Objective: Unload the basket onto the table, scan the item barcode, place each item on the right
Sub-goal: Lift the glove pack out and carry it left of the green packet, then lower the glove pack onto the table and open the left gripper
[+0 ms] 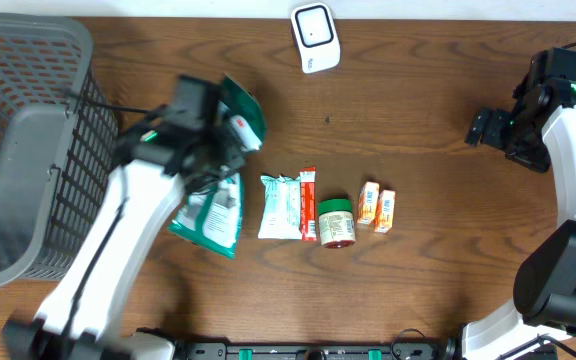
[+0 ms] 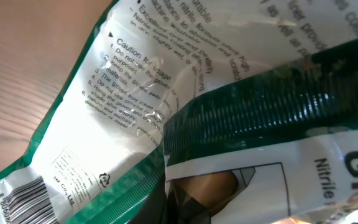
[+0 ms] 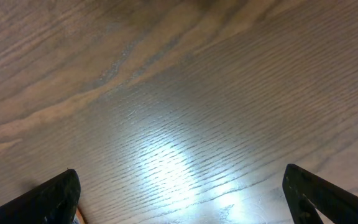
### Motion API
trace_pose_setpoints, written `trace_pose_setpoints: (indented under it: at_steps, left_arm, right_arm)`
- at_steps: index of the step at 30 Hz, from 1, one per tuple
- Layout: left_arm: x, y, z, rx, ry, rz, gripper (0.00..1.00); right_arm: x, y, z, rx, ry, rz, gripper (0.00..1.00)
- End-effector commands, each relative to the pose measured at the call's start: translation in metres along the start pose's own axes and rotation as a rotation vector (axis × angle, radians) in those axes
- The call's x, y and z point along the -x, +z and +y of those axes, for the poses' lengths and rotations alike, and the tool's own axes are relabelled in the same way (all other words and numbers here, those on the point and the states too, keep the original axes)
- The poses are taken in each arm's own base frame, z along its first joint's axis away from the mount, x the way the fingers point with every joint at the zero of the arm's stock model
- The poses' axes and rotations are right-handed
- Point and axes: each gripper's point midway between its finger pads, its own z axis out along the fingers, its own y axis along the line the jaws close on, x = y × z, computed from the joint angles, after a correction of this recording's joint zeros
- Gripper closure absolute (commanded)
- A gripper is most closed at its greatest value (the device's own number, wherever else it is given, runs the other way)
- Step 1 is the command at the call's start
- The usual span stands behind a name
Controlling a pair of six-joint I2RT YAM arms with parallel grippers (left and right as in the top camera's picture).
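Left gripper (image 1: 226,135) pinches the green glove packet (image 1: 243,108) beside the basket (image 1: 28,150) — scanner (image 1: 315,38) well apart; right gripper (image 3: 182,196) spread wide.

You had a basket (image 1: 28,150) at the table's (image 1: 418,90) left — a jar (image 1: 335,222) stood near two orange boxes (image 1: 369,204).

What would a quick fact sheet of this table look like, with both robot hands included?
Left gripper: shut on green-and-white plastic glove packet
Barcode: printed at packet's corner
Right gripper: open, empty, over wooden table
Scanner: white rounded device, far edge
Basket: grey plastic grid basket, left side
Other items: green-lidded jar, two orange boxes
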Motion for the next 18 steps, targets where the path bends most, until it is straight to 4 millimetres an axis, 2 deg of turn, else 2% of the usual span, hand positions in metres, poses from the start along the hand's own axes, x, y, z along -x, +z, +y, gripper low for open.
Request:
trace_pose_setpoints:
  at_steps: [1, 6, 8, 9, 10, 13, 15, 18]
  left_arm:
    - [-0.005, 0.049, 0.007, 0.107, -0.106, 0.073, 0.93]
    - [-0.003, 0.102, 0.013, 0.166, -0.115, 0.128, 0.91]
    - [-0.006, 0.11, 0.016, 0.186, -0.117, 0.145, 0.83]
    - [-0.007, 0.113, 0.018, 0.194, -0.113, 0.152, 0.68]
    - [-0.007, 0.114, 0.018, 0.194, -0.089, 0.156, 0.56]
    - [0.0, 0.107, 0.01, 0.143, 0.069, 0.157, 0.3]
    - [0.006, 0.095, -0.001, 0.085, 0.152, 0.16, 0.26]
    - [0.016, 0.073, -0.012, 0.025, 0.173, 0.122, 0.25]
  right_arm:
    - [0.004, -0.007, -0.001, -0.004, -0.007, -0.024, 0.01]
    - [0.004, -0.007, -0.001, -0.004, -0.007, -0.024, 0.01]
    - [0.004, -0.007, -0.001, -0.004, -0.007, -0.024, 0.01]
    - [0.004, -0.007, 0.0, -0.004, -0.007, -0.024, 0.01]
    - [0.004, -0.007, 0.0, -0.004, -0.007, -0.024, 0.01]
    - [0.004, -0.007, -0.001, -0.004, -0.007, -0.024, 0.01]
    - [0.004, -0.007, 0.0, -0.004, -0.007, -0.024, 0.01]
    - [0.004, -0.007, 0.0, -0.004, -0.007, -0.024, 0.01]
